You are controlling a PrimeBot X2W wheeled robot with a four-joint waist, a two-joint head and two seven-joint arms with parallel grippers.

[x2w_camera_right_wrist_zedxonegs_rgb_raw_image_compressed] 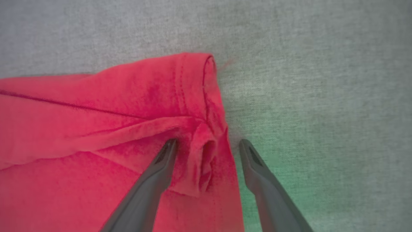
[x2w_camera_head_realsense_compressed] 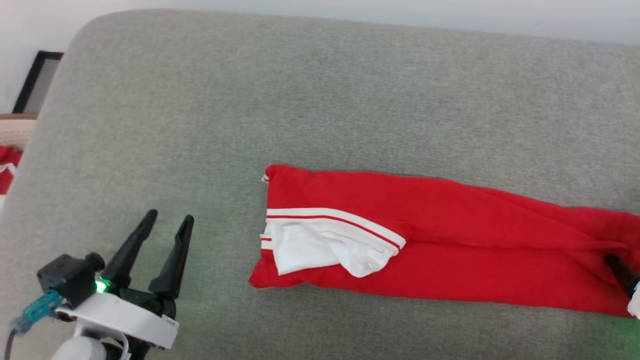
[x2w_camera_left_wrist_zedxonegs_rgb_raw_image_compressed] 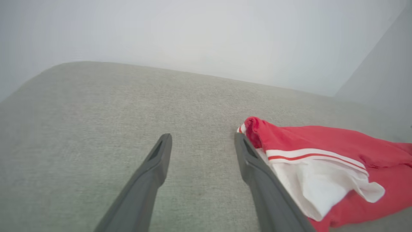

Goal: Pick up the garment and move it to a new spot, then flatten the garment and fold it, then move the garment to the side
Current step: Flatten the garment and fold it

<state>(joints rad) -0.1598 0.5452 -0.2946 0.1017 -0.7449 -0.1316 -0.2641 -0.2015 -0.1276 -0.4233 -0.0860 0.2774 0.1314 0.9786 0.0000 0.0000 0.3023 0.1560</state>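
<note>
The garment [x2w_camera_head_realsense_compressed: 450, 240] lies folded into a long red strip across the grey cushion, with a white sleeve and its red-striped trim on top at the left end. My left gripper [x2w_camera_head_realsense_compressed: 169, 216] stands open to the left of that end, apart from the cloth; in the left wrist view the left gripper [x2w_camera_left_wrist_zedxonegs_rgb_raw_image_compressed: 202, 137] holds nothing and the garment [x2w_camera_left_wrist_zedxonegs_rgb_raw_image_compressed: 322, 138] lies just beyond its right finger. At the garment's right end my right gripper [x2w_camera_right_wrist_zedxonegs_rgb_raw_image_compressed: 208, 141] is open, its fingers straddling a raised pucker at the edge of the garment [x2w_camera_right_wrist_zedxonegs_rgb_raw_image_compressed: 80, 129]. One dark finger [x2w_camera_head_realsense_compressed: 620, 270] shows at the head view's right edge.
The grey cushion [x2w_camera_head_realsense_compressed: 300, 100] has a rounded far-left corner and a wide bare stretch behind and left of the garment. Past its left edge are a black frame [x2w_camera_head_realsense_compressed: 37, 80] against the wall and a bit of red cloth [x2w_camera_head_realsense_compressed: 7, 167].
</note>
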